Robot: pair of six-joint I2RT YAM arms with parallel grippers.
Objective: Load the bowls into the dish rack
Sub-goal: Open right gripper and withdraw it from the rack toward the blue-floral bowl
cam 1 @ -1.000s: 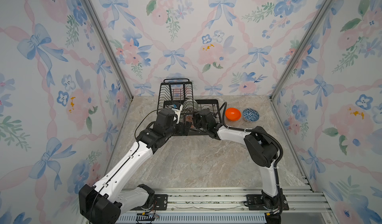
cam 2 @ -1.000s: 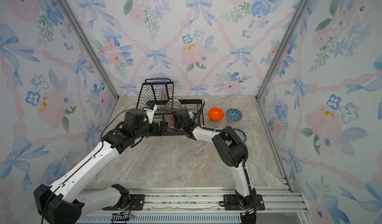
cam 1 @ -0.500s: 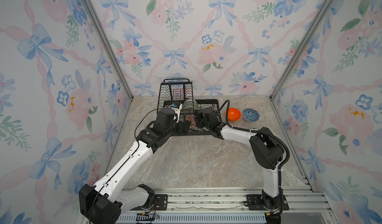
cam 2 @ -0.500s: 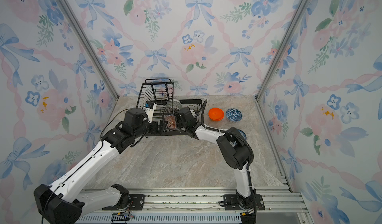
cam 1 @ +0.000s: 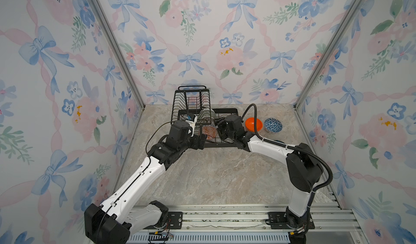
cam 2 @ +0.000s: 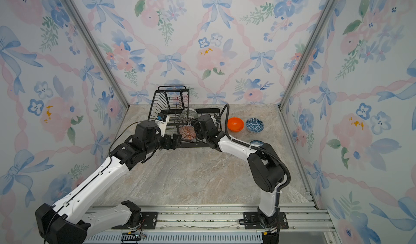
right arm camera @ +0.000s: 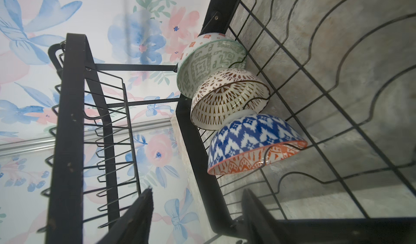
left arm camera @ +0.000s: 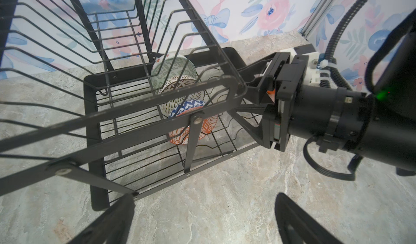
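Note:
The black wire dish rack (cam 1: 191,97) (cam 2: 171,101) stands at the back of the table. Three bowls lean in a row in its lower tray: grey-green patterned (right arm camera: 211,71), white with brown lattice (right arm camera: 227,101), and one blue outside, orange-and-white inside (right arm camera: 252,139) (left arm camera: 208,125). My right gripper (right arm camera: 198,193) (cam 1: 218,130) is open just beside that last bowl, apart from it, with the tray's black rim (right arm camera: 200,155) showing between its fingers. My left gripper (left arm camera: 204,209) (cam 1: 202,140) hangs wide open over bare table at the rack's front corner.
A plain orange bowl (cam 1: 254,124) and a blue geometric bowl (cam 1: 273,125) sit on the table right of the rack. Another blue bowl (cam 2: 256,142) peeks out behind the right forearm. The rack's upper basket (left arm camera: 126,24) holds nothing.
My right gripper has widened its jaws and drawn back a little to the right, away from the orange-and-white bowl, which stays in the tray. The left arm has not moved.

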